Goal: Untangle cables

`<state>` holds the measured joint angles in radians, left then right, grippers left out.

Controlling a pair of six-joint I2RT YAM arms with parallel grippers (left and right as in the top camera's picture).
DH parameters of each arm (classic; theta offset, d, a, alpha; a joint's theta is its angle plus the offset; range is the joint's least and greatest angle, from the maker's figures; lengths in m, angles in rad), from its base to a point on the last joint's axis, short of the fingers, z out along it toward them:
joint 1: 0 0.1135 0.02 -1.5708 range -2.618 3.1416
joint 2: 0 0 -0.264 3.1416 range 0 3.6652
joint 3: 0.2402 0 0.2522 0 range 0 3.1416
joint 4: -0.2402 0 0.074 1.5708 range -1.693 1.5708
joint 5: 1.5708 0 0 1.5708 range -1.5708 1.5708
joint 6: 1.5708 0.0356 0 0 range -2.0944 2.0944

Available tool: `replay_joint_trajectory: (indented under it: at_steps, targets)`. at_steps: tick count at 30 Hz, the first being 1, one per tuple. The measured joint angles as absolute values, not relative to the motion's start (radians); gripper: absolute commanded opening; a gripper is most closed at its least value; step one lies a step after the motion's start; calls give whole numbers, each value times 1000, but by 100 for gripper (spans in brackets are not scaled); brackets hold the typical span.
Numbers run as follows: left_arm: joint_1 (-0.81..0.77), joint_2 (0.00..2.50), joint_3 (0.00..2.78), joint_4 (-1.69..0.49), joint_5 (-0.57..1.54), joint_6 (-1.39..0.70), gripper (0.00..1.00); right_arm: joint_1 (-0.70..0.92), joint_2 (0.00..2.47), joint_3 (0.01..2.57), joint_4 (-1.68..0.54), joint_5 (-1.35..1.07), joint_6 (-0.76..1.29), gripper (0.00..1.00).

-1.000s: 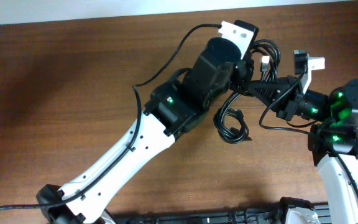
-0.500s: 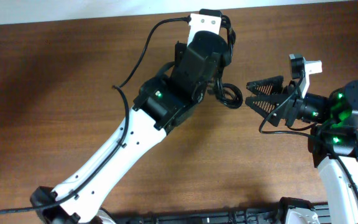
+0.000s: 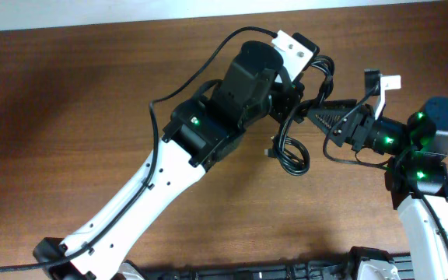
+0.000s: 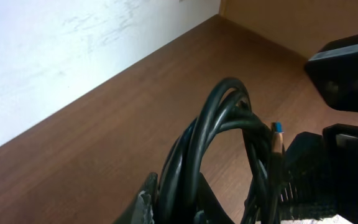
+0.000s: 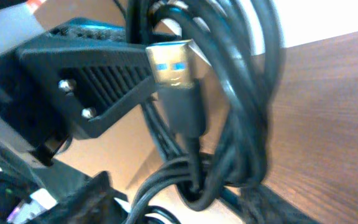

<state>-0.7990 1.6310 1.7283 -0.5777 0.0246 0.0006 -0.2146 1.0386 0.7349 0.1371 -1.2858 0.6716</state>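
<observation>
The cables [image 3: 288, 154] are a bundle of thin black cords, pinched at the top and hanging in loops above the wooden table. My left gripper [image 3: 292, 101] is shut on the upper loops; in the left wrist view the cables [image 4: 229, 124] rise from between its jaws, with a blue-tipped plug [image 4: 277, 132] beside them. My right gripper [image 3: 316, 117] points left into the bundle. In the right wrist view the cables [image 5: 241, 124] and a USB plug [image 5: 169, 65] pass between its fingers, which stand apart, and the left gripper's ribbed finger [image 5: 92, 74] is close by.
My left arm [image 3: 154, 187] crosses the table [image 3: 68, 117] diagonally from the front left. My right arm [image 3: 426, 202] stands at the right edge. A pale wall [image 3: 131, 12] borders the far side. Black equipment [image 3: 286, 272] lines the front edge.
My left gripper swung away to the left with the cables, then came back right. My right gripper let go and opened wide, then narrowed; the bundle now lies between its fingers.
</observation>
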Motion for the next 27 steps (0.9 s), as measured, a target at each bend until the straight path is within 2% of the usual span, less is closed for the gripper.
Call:
replay_joint_trajectory:
  at_steps: [2, 8, 12, 15, 17, 24, 26, 27]
  targets:
    - [-798, 1630, 1728, -578, 31, 4, 0, -215, 1039, 735, 136, -1274, 669, 28]
    - [-796, 1626, 1728, -581, 84, 8, 0, -215, 1039, 735, 135, -1249, 651, 27]
    - [-796, 1626, 1728, -586, 120, 8, 0, -215, 1039, 735, 137, -1249, 651, 10]
    - [-794, 1626, 1728, -587, 112, 9, 0, -215, 1039, 735, 138, -1250, 647, 9]
    - [-796, 1626, 1728, -588, 89, 8, 0, -215, 1039, 735, 139, -1249, 648, 4]
    - [-820, 1626, 1728, -590, -37, -27, 1, -213, 1039, 735, 146, -1249, 647, 4]
    - [-827, 1626, 1728, -595, -75, -63, 18, -212, 1039, 735, 146, -1249, 646, 4]
    - [-831, 1626, 1728, -597, -89, -82, 38, -211, 1039, 735, 147, -1249, 646, 4]
